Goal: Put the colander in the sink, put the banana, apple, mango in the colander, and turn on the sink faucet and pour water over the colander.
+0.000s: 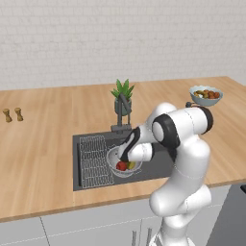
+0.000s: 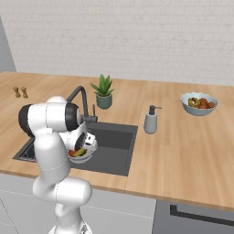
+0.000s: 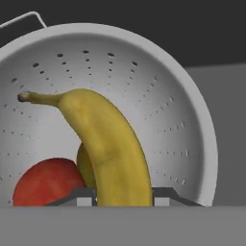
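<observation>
1. Jaws [image 3: 124, 196] pinch the banana [image 3: 108, 144] at its near end — the two dark tips sit flush against either flank of the yellow fruit, nothing else between them.
2. Banana's long axis runs straight ahead from the jaws, then curves off to the hand view's left, ending in the dark stem tip well forward of the grip.
3. The banana hangs inside the colander [image 3: 182, 125]; that pale perforated wall wraps around it ahead and to both sides of the jaws.
4. Apple [image 3: 45, 182] lies just to the left of the jaws and below the banana's curve; whether the two touch I cannot tell. A greenish-yellow fruit peeks out behind the banana, probably the mango [image 3: 84, 166].
5. Left base view: the colander [image 1: 113, 158] sits in the sink [image 1: 158, 166], beside the wire rack [image 1: 93, 161], with the arm reaching down into it.
6. The faucet [image 2: 80, 98] stands beyond the colander, on the sink's back edge; no water is running.
7. Judgement: the banana is at the drop point — release comes next, then the faucet.
</observation>
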You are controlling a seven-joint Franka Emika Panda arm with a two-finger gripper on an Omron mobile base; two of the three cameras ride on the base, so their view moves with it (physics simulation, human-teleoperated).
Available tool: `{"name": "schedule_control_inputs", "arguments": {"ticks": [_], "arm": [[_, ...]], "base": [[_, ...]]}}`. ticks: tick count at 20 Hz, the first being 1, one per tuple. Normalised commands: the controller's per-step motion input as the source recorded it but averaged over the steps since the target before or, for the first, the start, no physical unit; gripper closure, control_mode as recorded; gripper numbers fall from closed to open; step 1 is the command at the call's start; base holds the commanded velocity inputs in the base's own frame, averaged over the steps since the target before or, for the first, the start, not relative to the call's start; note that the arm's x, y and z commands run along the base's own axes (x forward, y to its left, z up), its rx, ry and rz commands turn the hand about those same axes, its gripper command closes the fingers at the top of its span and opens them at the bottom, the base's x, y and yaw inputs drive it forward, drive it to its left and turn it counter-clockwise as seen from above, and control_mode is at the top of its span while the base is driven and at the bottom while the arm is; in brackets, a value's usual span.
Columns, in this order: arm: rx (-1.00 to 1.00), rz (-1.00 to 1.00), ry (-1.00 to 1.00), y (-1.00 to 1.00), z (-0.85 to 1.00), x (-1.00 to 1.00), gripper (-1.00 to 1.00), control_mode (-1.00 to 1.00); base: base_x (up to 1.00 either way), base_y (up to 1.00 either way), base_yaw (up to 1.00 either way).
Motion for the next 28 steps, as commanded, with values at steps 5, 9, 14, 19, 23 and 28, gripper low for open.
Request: {"name": "schedule_control_inputs", "arguments": {"ticks": [5,9,14,19,23,28], "arm": [[0.0,0.0,0.0,0.0,-0.24,0.25,1.0,-1.0],[0.0,0.0,0.0,0.0,-0.17,0.14,1.0,-1.0],[0.0,0.0,0.0,0.0,-0.19,0.1,1.0,-1.0],[0.0,0.0,0.0,0.0,-0.01,0.0,1.0,-1.0],[0.0,0.0,0.0,0.0,0.0,0.0,1.0,-1.0],[0.0,0.0,0.0,0.0,0.0,0.0,-1.0,-1.0]], "base": [[0.0,0.0,0.0],[0.0,0.0,0.0],[0.0,0.0,0.0],[0.0,0.0,0.0],[0.0,0.0,0.0],[0.0,0.0,0.0]]}}
